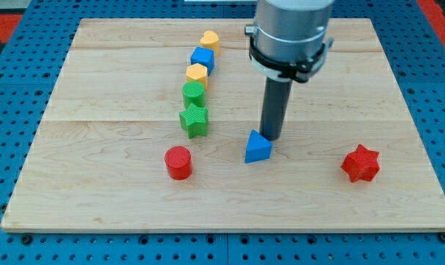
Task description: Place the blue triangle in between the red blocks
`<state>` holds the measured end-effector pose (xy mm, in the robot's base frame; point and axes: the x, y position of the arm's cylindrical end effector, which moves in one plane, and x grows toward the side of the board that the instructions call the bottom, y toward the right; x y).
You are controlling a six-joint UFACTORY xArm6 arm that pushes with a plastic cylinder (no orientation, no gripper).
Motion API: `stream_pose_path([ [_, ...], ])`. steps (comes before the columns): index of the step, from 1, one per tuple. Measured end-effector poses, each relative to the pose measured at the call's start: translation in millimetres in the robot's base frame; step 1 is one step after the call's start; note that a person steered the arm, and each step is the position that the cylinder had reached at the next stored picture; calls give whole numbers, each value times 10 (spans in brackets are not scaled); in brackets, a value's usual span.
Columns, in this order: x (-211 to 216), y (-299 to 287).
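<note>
My tip (270, 138) is a plain rod end with no jaws, touching the blue triangle (257, 147), which sits at its seven o'clock. The triangle lies between the red cylinder (178, 162), at its nine o'clock, and the red star (360, 163), at its three o'clock, with bare wooden board (97, 199) on both sides.

Bright, even light; sharp focus.
</note>
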<state>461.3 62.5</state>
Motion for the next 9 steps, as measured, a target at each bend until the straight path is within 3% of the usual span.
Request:
stream_pose_path([
  [1,-25,-360],
  [3,659,-305],
  [4,311,-504],
  [5,140,-332],
  [6,612,-367],
  [7,447,-497],
  [9,-574,-355],
])
